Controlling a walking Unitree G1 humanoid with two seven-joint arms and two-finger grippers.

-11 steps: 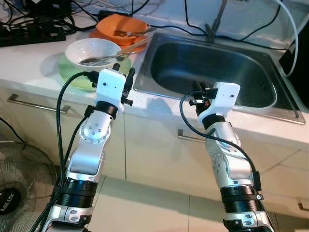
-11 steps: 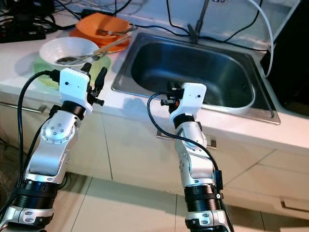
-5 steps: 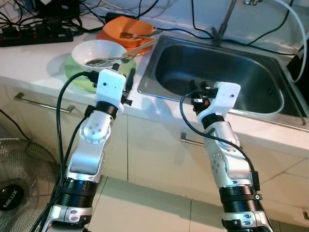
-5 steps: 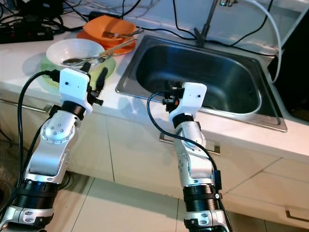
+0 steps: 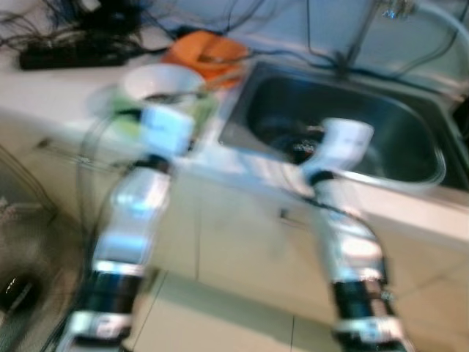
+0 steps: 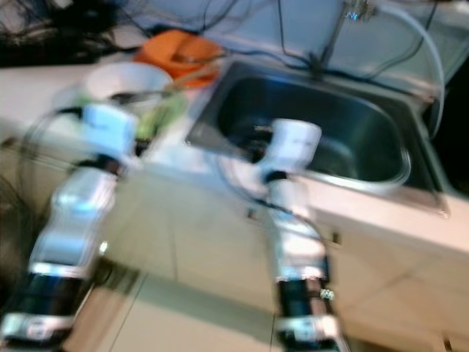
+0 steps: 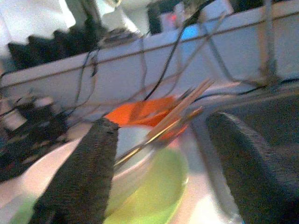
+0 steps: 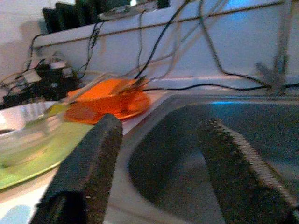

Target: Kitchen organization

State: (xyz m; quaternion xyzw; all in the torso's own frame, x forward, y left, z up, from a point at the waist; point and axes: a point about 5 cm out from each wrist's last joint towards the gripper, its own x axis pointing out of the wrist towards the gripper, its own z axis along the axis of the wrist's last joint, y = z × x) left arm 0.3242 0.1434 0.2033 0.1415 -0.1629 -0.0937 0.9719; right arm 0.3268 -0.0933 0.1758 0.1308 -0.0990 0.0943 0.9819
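Both eye views are blurred by motion. A white bowl [image 5: 160,79] with a spoon sits on a green plate [image 7: 154,191] on the counter. Behind it lies an orange dish [image 5: 205,53] with chopsticks [image 7: 182,105] across it. The steel sink [image 5: 352,139] is to their right. My left gripper [image 7: 162,122] is open and empty, held at the counter edge just before the green plate. My right gripper [image 8: 160,122] is open and empty too, at the sink's [image 8: 187,154] front rim, with the orange dish [image 8: 110,95] to its left.
A black power strip with tangled cables [image 5: 66,55] lies at the back left of the counter. A faucet [image 6: 344,22] and a white hose [image 6: 418,44] rise behind the sink. Cabinet fronts run below the counter, and a floor fan [image 5: 22,286] stands at the lower left.
The whole picture has shifted and blurred, so the camera is moving; the counter and sink sit lower in the frame. Both arms have moved, with the grippers still open.
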